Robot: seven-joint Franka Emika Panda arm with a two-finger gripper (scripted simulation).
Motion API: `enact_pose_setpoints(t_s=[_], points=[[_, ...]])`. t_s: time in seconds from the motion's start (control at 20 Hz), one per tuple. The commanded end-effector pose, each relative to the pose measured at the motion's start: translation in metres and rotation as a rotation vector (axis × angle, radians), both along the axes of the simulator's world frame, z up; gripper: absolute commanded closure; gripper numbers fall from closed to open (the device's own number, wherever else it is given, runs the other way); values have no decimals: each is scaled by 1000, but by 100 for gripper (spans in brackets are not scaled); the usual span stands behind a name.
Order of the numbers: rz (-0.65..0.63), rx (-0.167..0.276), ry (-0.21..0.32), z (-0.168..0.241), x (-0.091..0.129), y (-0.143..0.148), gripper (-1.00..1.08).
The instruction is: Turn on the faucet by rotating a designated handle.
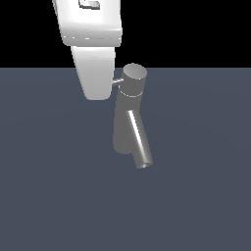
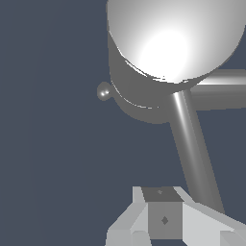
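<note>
The grey faucet [image 1: 125,125] leans on the floor, with a round flat cap [image 1: 134,77] and a shiny slanted spout [image 1: 138,142]. The handle [image 1: 117,82], a thin rod, sticks out of the cap toward the exterior view's left. Its outer end is hidden behind my white gripper [image 1: 98,94], which hangs right beside the cap. In the wrist view the cap [image 2: 173,43] looms large at the upper right. The handle [image 2: 192,149] runs from it down to my fingers [image 2: 163,216] and passes close alongside them. Whether the fingers are open or shut does not show.
Flat dark blue-grey floor [image 1: 206,196] spreads all around the faucet. A small round knob [image 2: 103,91] sticks out of the faucet's side in the wrist view. The thicker spout tube [image 2: 223,89] runs off sideways from under the cap.
</note>
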State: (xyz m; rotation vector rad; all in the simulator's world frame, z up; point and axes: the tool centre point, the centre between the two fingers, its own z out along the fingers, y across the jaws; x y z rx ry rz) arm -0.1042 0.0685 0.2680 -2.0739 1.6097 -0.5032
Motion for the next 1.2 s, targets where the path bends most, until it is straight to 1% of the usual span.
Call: enact_pose_setpoints(t_s=[0.0, 0.35, 0.45, 1.15], points=[[-8, 0, 7, -6, -8, -5, 108], [-8, 0, 7, -14, -19, -6, 108], [3, 0, -2, -9, -15, -1, 108], [0, 0, 1, -20, -26, -19, 108]])
